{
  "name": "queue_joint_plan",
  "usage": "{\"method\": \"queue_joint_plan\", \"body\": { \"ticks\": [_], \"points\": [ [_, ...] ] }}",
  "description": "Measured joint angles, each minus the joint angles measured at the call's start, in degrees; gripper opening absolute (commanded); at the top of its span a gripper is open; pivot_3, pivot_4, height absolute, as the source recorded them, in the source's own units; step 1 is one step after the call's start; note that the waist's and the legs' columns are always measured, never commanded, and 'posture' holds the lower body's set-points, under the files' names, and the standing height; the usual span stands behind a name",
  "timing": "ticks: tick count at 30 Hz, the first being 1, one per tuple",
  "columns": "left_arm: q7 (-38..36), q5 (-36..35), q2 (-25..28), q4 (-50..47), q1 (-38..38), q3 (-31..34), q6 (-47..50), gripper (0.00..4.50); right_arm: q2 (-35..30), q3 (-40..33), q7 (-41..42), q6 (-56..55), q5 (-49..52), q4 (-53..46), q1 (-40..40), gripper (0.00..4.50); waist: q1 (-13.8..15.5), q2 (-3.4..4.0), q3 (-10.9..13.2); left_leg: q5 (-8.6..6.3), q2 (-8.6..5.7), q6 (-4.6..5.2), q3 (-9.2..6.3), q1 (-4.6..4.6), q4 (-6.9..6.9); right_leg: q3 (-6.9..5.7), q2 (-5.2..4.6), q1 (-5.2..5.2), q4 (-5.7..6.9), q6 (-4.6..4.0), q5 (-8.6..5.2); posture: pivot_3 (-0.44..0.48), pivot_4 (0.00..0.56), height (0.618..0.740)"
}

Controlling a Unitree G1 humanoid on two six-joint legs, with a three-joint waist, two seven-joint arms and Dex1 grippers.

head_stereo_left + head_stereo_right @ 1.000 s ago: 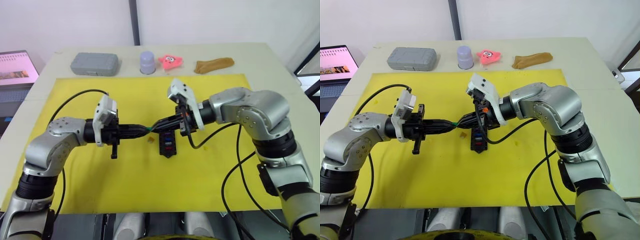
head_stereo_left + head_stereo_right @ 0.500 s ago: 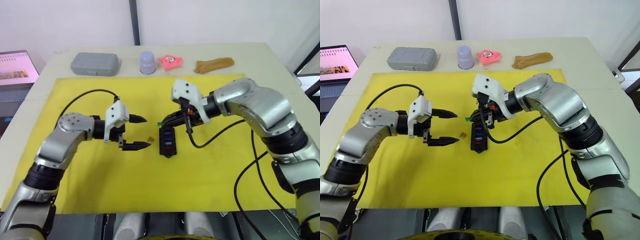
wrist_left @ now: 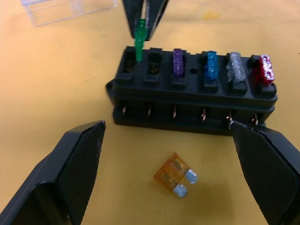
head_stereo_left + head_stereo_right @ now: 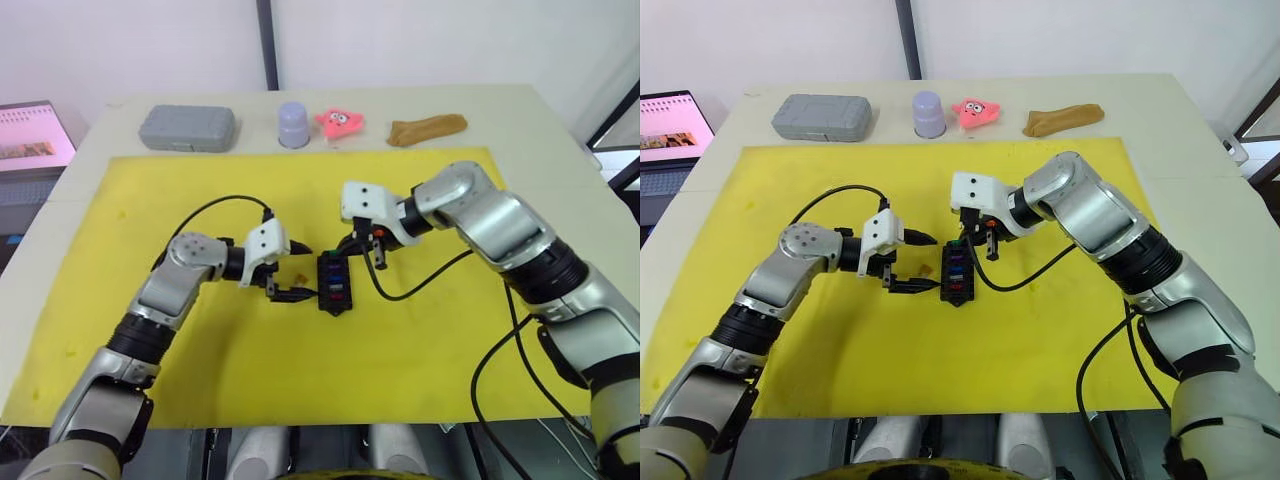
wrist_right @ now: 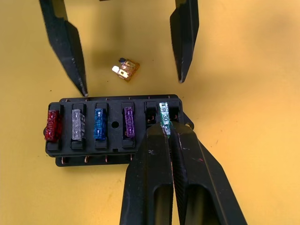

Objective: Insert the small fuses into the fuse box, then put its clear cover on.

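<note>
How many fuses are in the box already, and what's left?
Four fuses sit in the fuse box: red, grey, blue, purple. The right gripper is pushing the green fuse into an end slot. The orange fuse lies on the mat, and the clear cover is off.

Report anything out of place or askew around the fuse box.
An orange fuse lies loose on the yellow mat beside the fuse box, not in a slot. One slot beside the green fuse in the right gripper is unfilled.
</note>
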Motion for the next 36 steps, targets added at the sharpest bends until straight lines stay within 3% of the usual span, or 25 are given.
{"method": "queue_joint_plan", "body": {
  "ticks": [36],
  "points": [
    [-0.8,0.45,-0.15,-2.11,0.09,0.01,0.81,4.45,1.31,-1.73,-0.03,2.43,-1.12,-1.99,2.76,0.0,0.0,0.0,0.0,0.0,0.0,0.0,-0.01,0.01,0.02,0.0,-0.01,0.01,0.03,0.0,0.0,0.0,0.15,0.74]
  ]
}}
